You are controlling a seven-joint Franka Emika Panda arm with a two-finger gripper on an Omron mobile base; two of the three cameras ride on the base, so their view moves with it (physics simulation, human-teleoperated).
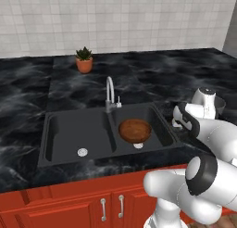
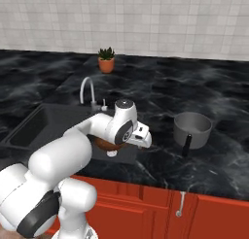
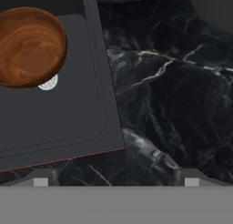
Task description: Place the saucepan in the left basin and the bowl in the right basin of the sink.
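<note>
Left basin (image 1: 74,134): the wider black compartment of the sink (image 1: 48,118), at the left; a round silver drain (image 1: 82,152) shows on its floor, and nothing lies in it.
Plant pot (image 1: 84,63): small terracotta pot with a green plant, on the surface behind the sink, near the tiled wall.
Faucet (image 1: 110,93): curved silver gooseneck at the back rim, above the divider between the two compartments.
Right basin (image 1: 159,127): the narrower black compartment, right of the divider.
Bowl (image 1: 134,130): reddish-brown wood, lying in the right basin, hollow side up, a little tilted; it covers part of that basin's drain (image 3: 48,83), which peeps out at its edge in the hand view.
Surface (image 1: 28,92): black marble with pale veins, running all round the sink above red cabinet doors (image 2: 146,209).
Jaws (image 3: 116,182): released, standing wide apart with nothing between them; the two tips (image 3: 40,181) hang over bare marble just beside the sink's right rim, clear of the bowl.
Arm (image 2: 104,128): white, bent over the front right corner of the sink; in the right base view it hides part of the bowl.
Saucepan (image 2: 192,128): grey metal, upright on the surface to the right of the sink, well apart from the rim, its black handle (image 2: 187,145) pointing toward the front edge.
</note>
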